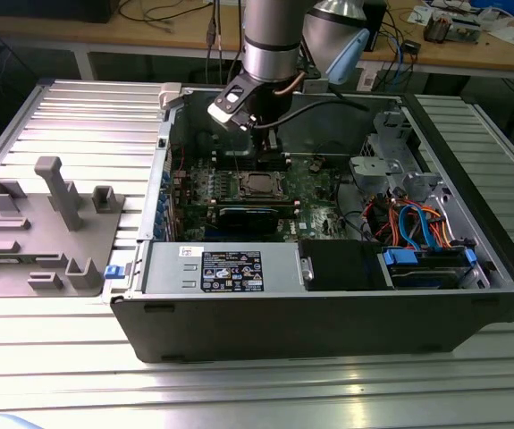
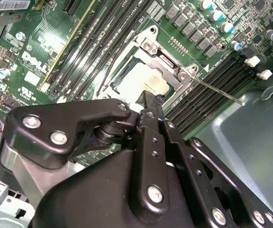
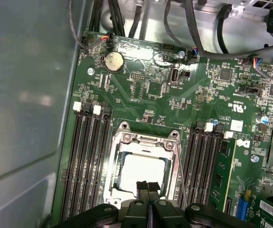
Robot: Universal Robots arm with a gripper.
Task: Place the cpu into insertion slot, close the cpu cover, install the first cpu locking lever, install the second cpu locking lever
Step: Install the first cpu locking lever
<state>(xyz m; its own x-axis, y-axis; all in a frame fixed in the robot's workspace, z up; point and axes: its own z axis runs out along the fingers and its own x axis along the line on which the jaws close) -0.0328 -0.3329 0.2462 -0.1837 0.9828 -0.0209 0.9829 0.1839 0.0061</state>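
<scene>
The black hand, fingertips pressed together and gripping nothing, hangs over the flat silvery-grey square cpu. A thin silvery cpu cover frames it amid green circuit board.

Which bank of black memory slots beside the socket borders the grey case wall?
The bank with grey case wall alongside it in the first wrist view; the other bank lies beyond the cpu from that wall.

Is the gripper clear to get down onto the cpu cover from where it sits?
Probably yes: the gripper hangs just above the cpu cover, with nothing visible between them.
</scene>
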